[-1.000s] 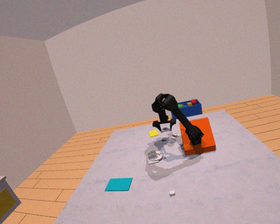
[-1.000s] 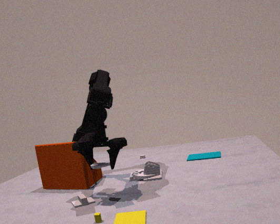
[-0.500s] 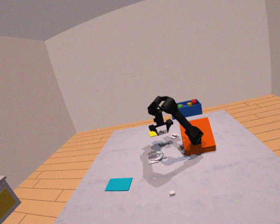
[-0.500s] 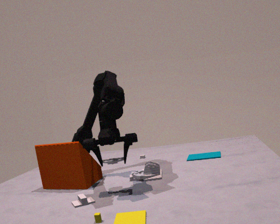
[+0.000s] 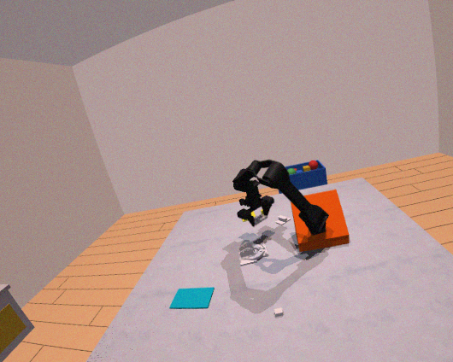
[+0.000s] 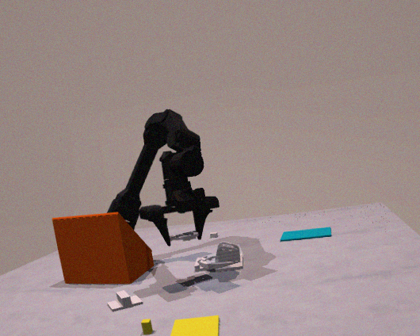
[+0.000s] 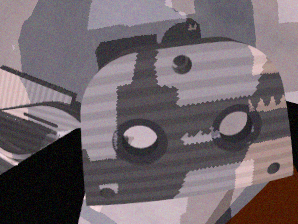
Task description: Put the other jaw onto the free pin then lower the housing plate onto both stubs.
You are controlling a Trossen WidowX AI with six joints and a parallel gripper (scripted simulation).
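Note:
My gripper (image 5: pixel 261 220) (image 6: pixel 184 241) is shut on the grey housing plate (image 5: pixel 260 218) (image 6: pixel 185 236) (image 7: pixel 185 172), its fingertips at opposite edges. The plate hangs above the table and shows two large round holes and smaller ones in the wrist view. The grey jaw assembly (image 5: pixel 252 251) (image 6: pixel 227 253) sits on its white base (image 6: pixel 237 266) on the table, lower than the plate. In the wrist view the assembly (image 7: pixel 30 132) is partly cut off at the left, beyond a finger. The pins, stubs and tooth mesh are too small or hidden to tell.
An orange block (image 5: pixel 338 213) (image 6: pixel 89 250) stands beside the arm's base. A white stepped stand (image 5: pixel 283 219) (image 6: pixel 124 299), yellow block (image 6: pixel 147 326), yellow mat (image 6: pixel 196 327), teal mat (image 5: pixel 192 298) (image 6: pixel 307 234) and small white block (image 5: pixel 278 312) (image 6: pixel 213 234) lie around. A blue bin (image 5: pixel 311 179) stands behind.

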